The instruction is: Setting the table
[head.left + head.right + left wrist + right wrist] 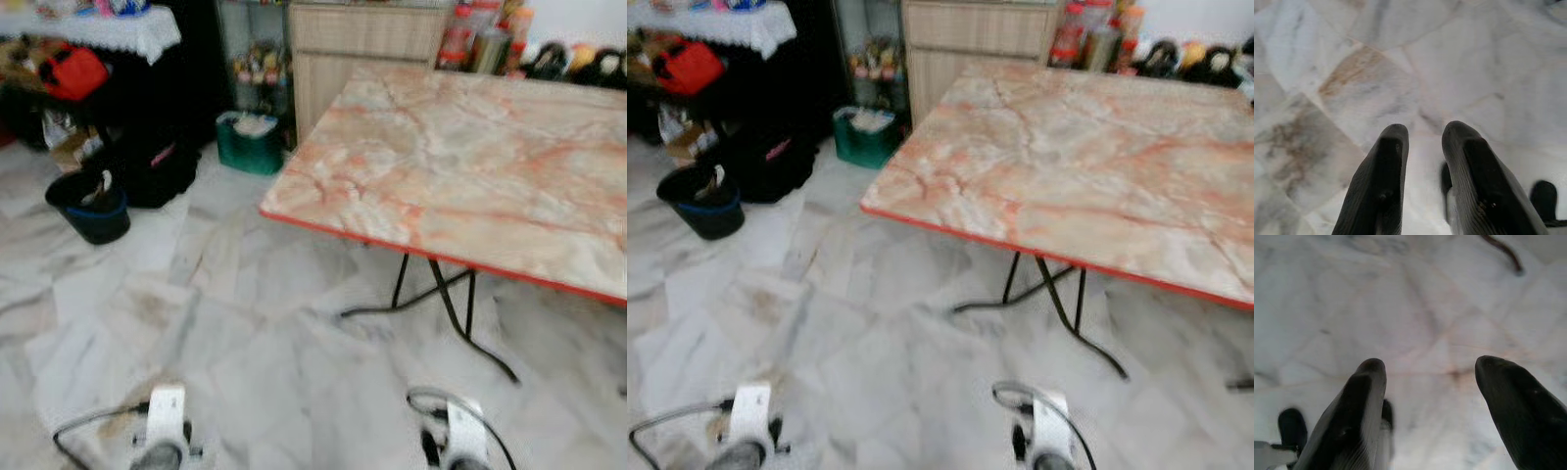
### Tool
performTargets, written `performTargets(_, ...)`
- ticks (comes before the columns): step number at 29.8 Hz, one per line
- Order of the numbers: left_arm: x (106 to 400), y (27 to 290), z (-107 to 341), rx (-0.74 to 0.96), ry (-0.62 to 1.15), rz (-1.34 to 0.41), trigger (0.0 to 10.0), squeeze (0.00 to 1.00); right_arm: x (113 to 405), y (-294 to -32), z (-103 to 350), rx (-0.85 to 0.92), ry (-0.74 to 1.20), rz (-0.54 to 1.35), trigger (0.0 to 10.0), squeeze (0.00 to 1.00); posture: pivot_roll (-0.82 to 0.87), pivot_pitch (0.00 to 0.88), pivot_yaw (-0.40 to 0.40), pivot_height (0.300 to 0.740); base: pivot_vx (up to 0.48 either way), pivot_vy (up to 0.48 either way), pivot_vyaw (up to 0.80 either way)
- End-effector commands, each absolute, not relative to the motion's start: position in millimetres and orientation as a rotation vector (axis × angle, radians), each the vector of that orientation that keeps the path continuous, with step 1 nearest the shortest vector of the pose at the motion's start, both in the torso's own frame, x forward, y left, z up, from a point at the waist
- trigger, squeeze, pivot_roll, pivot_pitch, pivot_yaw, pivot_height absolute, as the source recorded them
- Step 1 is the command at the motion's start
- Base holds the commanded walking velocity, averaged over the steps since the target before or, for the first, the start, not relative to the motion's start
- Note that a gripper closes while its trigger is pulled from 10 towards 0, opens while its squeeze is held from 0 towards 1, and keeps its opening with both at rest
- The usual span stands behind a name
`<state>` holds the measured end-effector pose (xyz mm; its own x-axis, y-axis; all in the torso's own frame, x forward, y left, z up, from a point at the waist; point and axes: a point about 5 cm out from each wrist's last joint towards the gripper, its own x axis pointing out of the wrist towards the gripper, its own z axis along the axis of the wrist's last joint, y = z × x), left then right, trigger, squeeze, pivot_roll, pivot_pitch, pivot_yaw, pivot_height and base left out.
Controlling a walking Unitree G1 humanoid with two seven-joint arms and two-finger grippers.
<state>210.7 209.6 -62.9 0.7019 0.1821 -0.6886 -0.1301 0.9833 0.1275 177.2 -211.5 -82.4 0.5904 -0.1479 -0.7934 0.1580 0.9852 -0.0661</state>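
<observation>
My left fingers (1422,147) hang slightly parted, my right fingers (1430,382) wide apart — both empty above pale veined marble floor (245,372). Ahead the surface (470,157), a glossy pink-marbled slab, red-edged on thin black legs, lies bare. I should first fetch tableware, probably from the cabinet (362,49) beyond.

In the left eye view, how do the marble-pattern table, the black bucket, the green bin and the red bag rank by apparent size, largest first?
1. Marble-pattern table, by far the largest.
2. Black bucket.
3. Green bin, close to the bucket; it stands farther away, so this order is unsure.
4. Red bag, looks smallest, but is also farther away.
</observation>
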Motion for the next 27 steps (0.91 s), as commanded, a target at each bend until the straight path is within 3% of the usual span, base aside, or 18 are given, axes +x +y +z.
performTargets(1, 209.2, 218.0, -62.4, 0.088, 0.782, 0.186, 10.0, 0.0, 177.4, -203.0, -84.1, 0.026, 0.933, -0.162, 10.0, 0.0, 0.0, 0.057, 0.004, 0.74, 0.0, -0.262, 0.0)
performTargets(7, 211.8, 218.6, -60.7, 0.09, 0.776, 0.183, 10.0, 0.0, 176.2, -200.1, -85.2, 0.04, 0.941, -0.155, 10.0, 0.0, -0.01, 0.069, 0.004, 0.74, 0.0, -0.256, 0.0)
performTargets(10, 213.1, 218.7, -60.0, 0.089, 0.773, 0.184, 10.0, 0.0, 175.8, -200.4, -85.2, 0.048, 0.938, -0.161, 10.0, 0.0, -0.01, 0.08, 0.005, 0.74, 0.0, -0.251, -0.76)
performTargets(27, 211.7, 217.7, -61.1, 0.081, 0.778, 0.184, 10.0, 0.0, 179.7, -205.2, -82.9, 0.055, 0.935, -0.169, 10.0, 0.0, 0.0, 0.09, 0.001, 0.74, 0.0, 0.0, 0.0)
